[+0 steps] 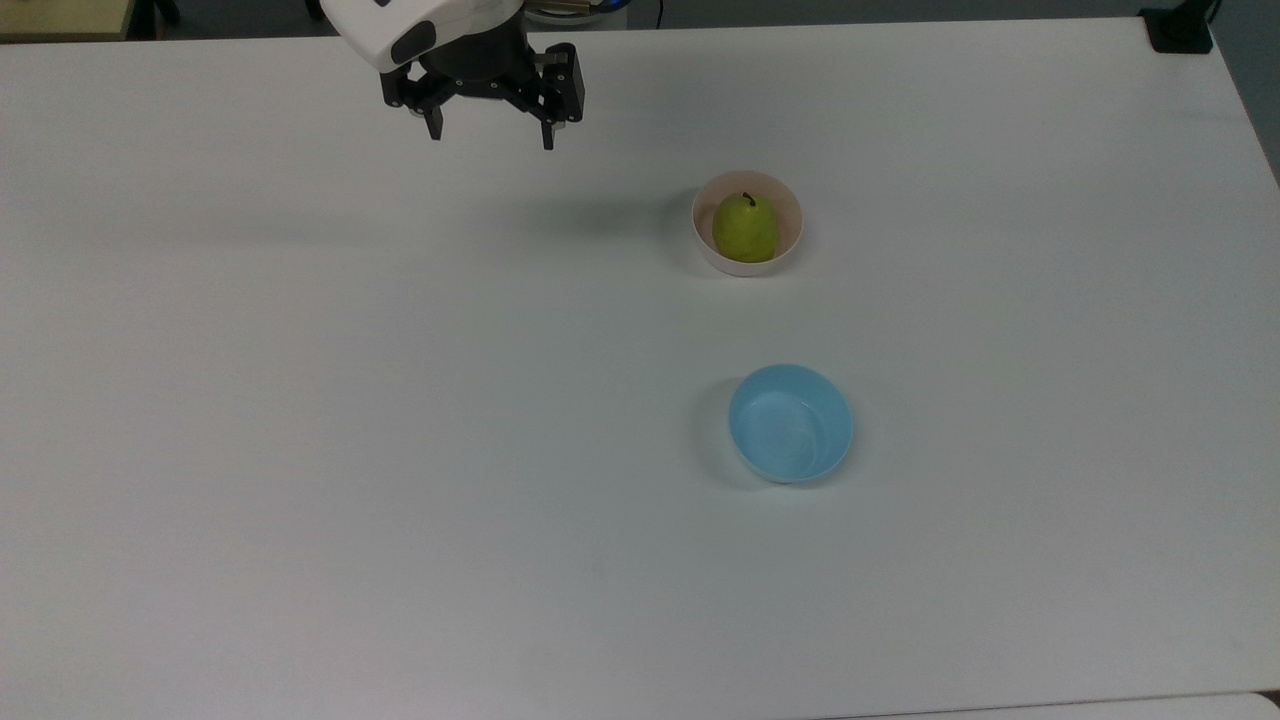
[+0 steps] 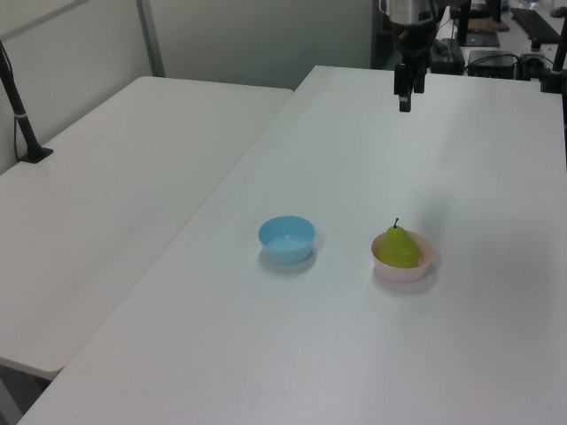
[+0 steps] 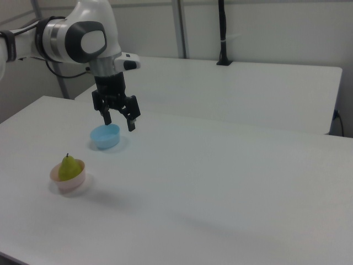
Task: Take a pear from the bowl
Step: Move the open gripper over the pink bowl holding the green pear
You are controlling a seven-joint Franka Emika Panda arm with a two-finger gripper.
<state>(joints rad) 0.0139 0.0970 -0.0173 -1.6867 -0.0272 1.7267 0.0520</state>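
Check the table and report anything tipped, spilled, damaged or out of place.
Nothing stands out. The small yellow-green pear sits stem-up in the pale pink round bowl, the light blue round bowl stands upright and empty, and the black two-finger gripper hangs open above the white table, holding nothing.

A white table (image 1: 300,450) stands edge to edge with a second white table (image 2: 106,204) before pale walls.

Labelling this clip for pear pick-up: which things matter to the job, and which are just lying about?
Part of the job: pear; pink bowl holding it; gripper, open, hanging above the table away from both bowls.
Just lying about: blue bowl, empty.
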